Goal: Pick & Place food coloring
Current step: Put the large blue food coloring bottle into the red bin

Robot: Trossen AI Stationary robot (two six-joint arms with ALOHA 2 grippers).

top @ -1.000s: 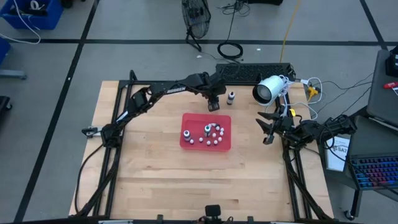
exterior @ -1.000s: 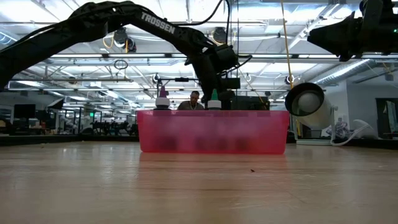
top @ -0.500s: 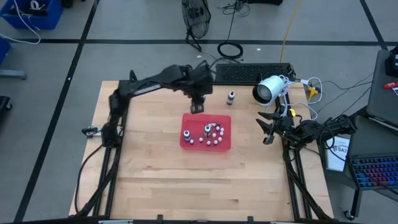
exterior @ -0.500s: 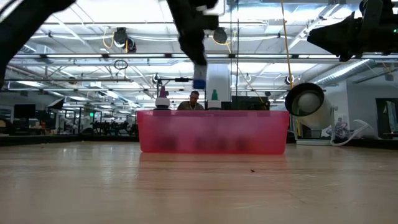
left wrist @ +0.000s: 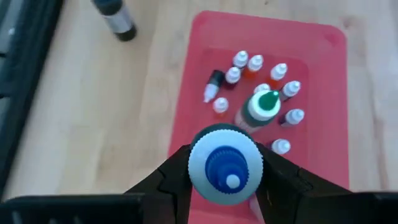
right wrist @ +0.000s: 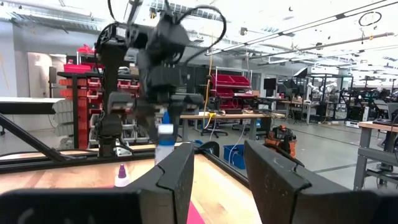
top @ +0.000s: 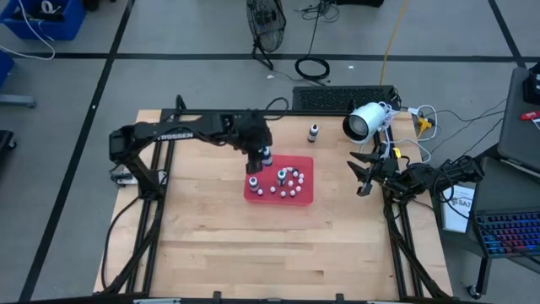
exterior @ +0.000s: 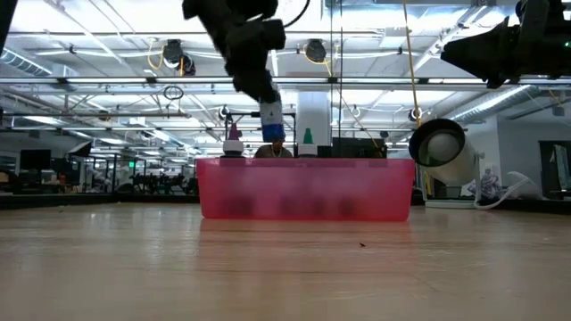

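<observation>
The left gripper [left wrist: 227, 180] clamps a blue-capped food coloring bottle [left wrist: 226, 164] upright above the red tray [top: 303, 196], over its far-left part; inside the tray stand a green-capped bottle [left wrist: 260, 109] and a purple-capped bottle [exterior: 234, 138]; beyond the tray another bottle [top: 313, 132] stands alone on the table [top: 211, 236]; the right gripper [top: 361, 175] waits open at the right edge.

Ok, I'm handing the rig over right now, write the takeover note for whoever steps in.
Left gripper: shut on the blue-topped bottle, held above the red tray at its back-left part.
Right gripper: open, parked off to the tray's right.
In the tray: the green-topped bottle, a purple-topped bottle and small white-capped pieces.
One dark bottle stands on the table behind the tray.
Left: set the blue one down, fetch the last bottle.
</observation>
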